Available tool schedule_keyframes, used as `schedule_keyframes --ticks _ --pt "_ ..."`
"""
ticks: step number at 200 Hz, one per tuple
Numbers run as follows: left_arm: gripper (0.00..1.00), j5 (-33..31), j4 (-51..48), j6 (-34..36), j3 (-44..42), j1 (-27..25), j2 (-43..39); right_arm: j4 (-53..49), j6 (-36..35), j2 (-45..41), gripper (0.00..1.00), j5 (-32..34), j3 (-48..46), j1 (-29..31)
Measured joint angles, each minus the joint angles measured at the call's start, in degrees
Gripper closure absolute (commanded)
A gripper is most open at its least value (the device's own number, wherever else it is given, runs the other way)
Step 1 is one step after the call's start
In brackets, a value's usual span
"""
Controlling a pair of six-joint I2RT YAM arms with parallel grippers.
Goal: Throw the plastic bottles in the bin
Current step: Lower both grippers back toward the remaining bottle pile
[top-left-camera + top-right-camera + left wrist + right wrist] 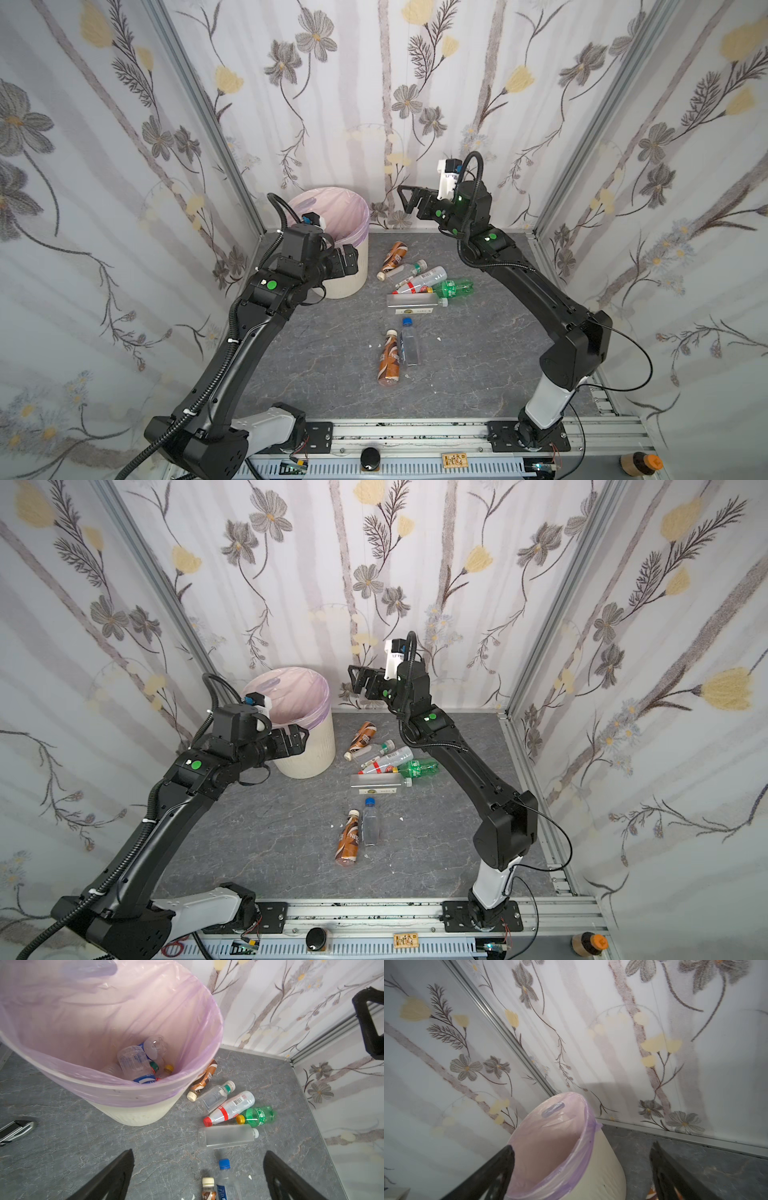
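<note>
Left wrist view shows some bottles (135, 1061) already in the bin (135, 1115) and seven more lying on the surface (72, 1136) beside it; left fingers (116, 1172) and right fingers (500, 1167) are both spread and empty, so I judge the next move is a descent onto a lying bottle.

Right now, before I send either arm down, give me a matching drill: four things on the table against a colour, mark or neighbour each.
Things:
1. green bottle
2. red-capped bottle
3. blue-capped bottle
4. bin

Descriptions:
a. lined with a lilac bag
b. yellow-capped
c. barcode on its label
d. beside the nearer brown coffee bottle

Pairs: 1-b, 2-c, 3-d, 4-a.
</note>
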Motion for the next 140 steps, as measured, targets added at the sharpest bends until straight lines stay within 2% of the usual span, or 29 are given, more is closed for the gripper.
schedule_keyframes --ticks 45,88,140 --pt "0.00 -5.31 0.46 -1.99 -5.11 -10.43 -0.04 1.09 -2.47 -12.98 0.00 2.58 -19.69 -3.34" --pt "0.00 -8.57 0.83 -6.05 -12.74 -19.58 0.13 0.85 -3.98 -21.16 0.00 4.72 -33.07 -6.10" --pt "0.00 -7.13 1.49 -13.44 -22.77 -24.13 0.04 -2.49 -6.73 -26.58 0.00 8.39 -42.69 -6.29"
